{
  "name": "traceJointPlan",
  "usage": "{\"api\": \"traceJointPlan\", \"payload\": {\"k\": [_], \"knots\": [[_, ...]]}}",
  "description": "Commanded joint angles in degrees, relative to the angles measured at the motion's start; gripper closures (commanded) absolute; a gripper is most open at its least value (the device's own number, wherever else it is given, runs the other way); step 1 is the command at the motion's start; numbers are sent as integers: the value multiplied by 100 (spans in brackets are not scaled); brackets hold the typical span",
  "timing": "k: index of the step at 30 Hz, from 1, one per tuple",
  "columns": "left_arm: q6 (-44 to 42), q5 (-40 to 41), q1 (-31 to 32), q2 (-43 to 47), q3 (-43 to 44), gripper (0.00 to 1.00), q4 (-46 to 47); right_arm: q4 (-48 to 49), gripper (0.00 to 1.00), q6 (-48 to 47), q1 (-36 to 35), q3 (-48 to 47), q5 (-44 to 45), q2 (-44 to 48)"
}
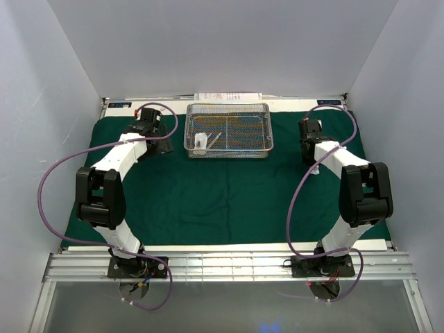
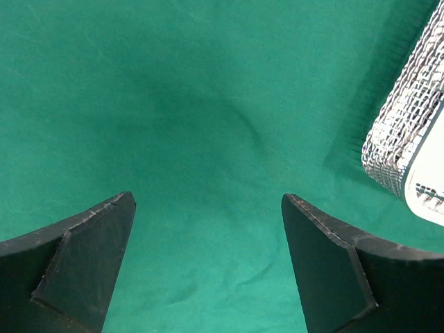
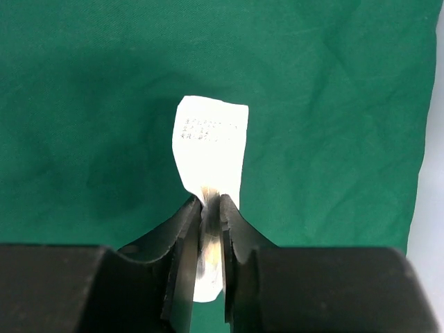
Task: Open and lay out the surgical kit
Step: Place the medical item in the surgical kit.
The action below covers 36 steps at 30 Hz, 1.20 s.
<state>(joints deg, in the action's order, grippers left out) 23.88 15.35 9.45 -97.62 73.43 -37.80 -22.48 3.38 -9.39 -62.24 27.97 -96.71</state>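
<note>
Right hand (image 3: 209,205) clamped on a white packet (image 3: 210,149), held over the green cloth (image 3: 83,104).
Its fingers (image 3: 182,239) pinch the packet's lower edge, so the printed end stands ahead of the fingertips, likely ready for laying out beside the hand. Left hand (image 2: 207,198) hangs fully spread, grasping nothing, above bare cloth; the mesh tray (image 2: 406,139) sits just off to its right.
</note>
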Motion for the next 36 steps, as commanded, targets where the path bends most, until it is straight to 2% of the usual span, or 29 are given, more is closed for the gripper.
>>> {"api": "traceJointPlan", "payload": {"k": [1, 4, 15, 17, 19, 22, 25, 36], "knots": [[38, 152, -40, 296, -39, 2, 106, 420, 79, -179, 33, 97, 86, -15], [47, 222, -31, 375, -65, 2, 106, 543, 76, -450, 33, 203, 130, -164], [29, 284, -31, 464, -118, 2, 133, 1798, 73, -1585, 69, 722, 78, -287], [12, 275, -40, 472, -118, 2, 133, 1835, 68, -1638, 95, 678, 69, -445], [12, 284, -31, 481, -101, 2, 133, 1765, 56, -1638, 113, 634, -36, -525], [3, 293, -31, 507, -118, 2, 133, 1721, 42, -1595, 113, 669, -230, -464], [3, 284, -31, 508, -118, 2, 141, 1694, 33, -1533, 156, 748, -405, -297], [-15, 152, -40, 472, -13, 2, 98, 1054, 30, -997, 183, 213, -1153, 354]]}}
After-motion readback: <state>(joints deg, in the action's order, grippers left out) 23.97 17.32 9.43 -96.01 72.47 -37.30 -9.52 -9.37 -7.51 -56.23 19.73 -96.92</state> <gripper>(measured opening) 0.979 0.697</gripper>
